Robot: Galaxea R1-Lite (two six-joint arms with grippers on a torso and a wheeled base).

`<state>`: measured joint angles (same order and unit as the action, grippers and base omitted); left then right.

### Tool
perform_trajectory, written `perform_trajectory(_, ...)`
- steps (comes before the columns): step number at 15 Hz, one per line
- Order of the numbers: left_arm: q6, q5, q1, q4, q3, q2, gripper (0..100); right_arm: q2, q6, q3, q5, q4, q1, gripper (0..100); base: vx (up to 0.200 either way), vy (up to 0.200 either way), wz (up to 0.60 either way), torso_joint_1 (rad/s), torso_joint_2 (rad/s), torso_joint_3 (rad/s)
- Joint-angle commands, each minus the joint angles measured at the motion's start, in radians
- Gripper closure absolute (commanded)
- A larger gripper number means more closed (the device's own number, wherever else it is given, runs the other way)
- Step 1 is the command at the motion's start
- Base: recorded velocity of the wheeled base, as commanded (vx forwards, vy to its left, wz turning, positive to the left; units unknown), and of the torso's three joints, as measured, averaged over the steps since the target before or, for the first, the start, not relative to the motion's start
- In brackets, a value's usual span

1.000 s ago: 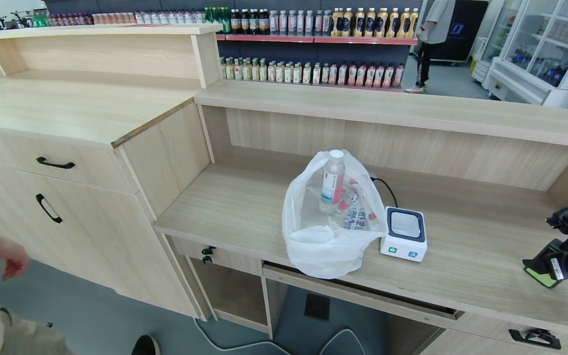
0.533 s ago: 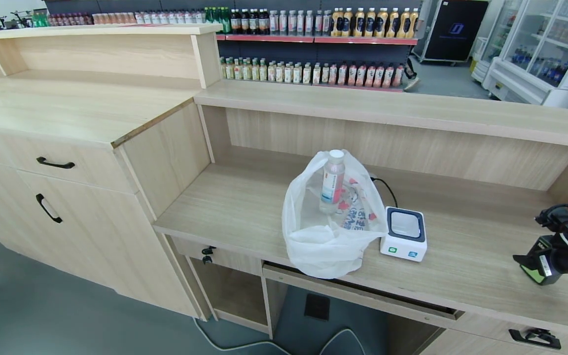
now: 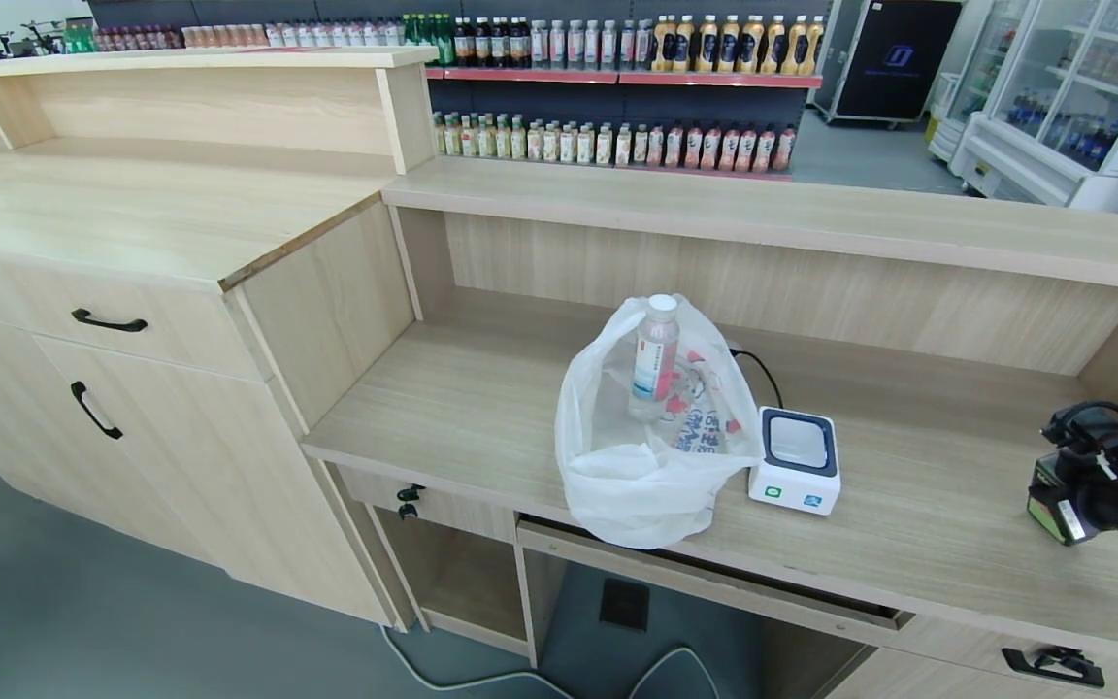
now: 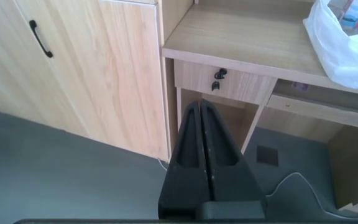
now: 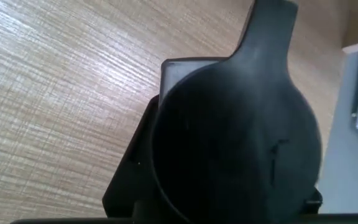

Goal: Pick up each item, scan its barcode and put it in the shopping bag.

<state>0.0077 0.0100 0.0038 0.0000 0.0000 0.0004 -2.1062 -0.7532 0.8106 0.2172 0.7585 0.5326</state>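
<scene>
Two grippers, one of them loaded: the right gripper (image 3: 1081,485) hangs above the counter (image 3: 918,544), well to the right of the scanner (image 3: 795,459), pinching one dark item (image 3: 1046,505).
The item, perhaps a small box, shows a green face and a white label. One white shopping bag (image 3: 637,495) stands open against the scanner's left side, with one upright bottle (image 3: 654,354) inside. One scanner sits on the counter, window up. The left gripper (image 4: 200,106) hangs far left of the scanner and below counter height, pointing nearly level, fingers pressed together on nothing.
</scene>
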Motion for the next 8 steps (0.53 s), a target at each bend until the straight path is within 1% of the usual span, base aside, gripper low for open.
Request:
perform_trajectory(1, 0.000, 0.001, 0.001, 0.000, 0.000, 0.000, 100, 0.072, -0.094, -0.030, 0.001, 0.044, 0.001, 100, 0.000, 0.000, 0.00, 0.000, 0.00, 0.000)
perform_trajectory(3, 0.000, 0.001, 0.001, 0.000, 0.000, 0.000, 100, 0.273, -0.218, -0.110, 0.005, 0.076, 0.003, 100, 0.000, 0.000, 0.00, 0.000, 0.00, 0.000)
perform_trajectory(4, 0.000, 0.001, 0.001, 0.000, 0.000, 0.000, 100, 0.399, -0.258, -0.140, 0.031, 0.065, 0.003, 100, 0.000, 0.000, 0.00, 0.000, 0.00, 0.000)
perform_trajectory(5, 0.000, 0.001, 0.001, 0.000, 0.000, 0.000, 100, 0.449, -0.268, -0.148, 0.060, 0.053, 0.003, 100, 0.000, 0.000, 0.00, 0.000, 0.00, 0.000)
perform_trajectory(6, 0.000, 0.001, 0.001, 0.000, 0.000, 0.000, 100, 0.580, -0.319, -0.162, 0.185, -0.007, 0.004, 100, 0.000, 0.000, 0.00, 0.000, 0.00, 0.000)
perform_trajectory(8, 0.000, 0.001, 0.001, 0.000, 0.000, 0.000, 100, 0.719, -0.532, -0.196, 0.401, -0.021, -0.005, 100, 0.000, 0.000, 0.00, 0.000, 0.00, 0.000)
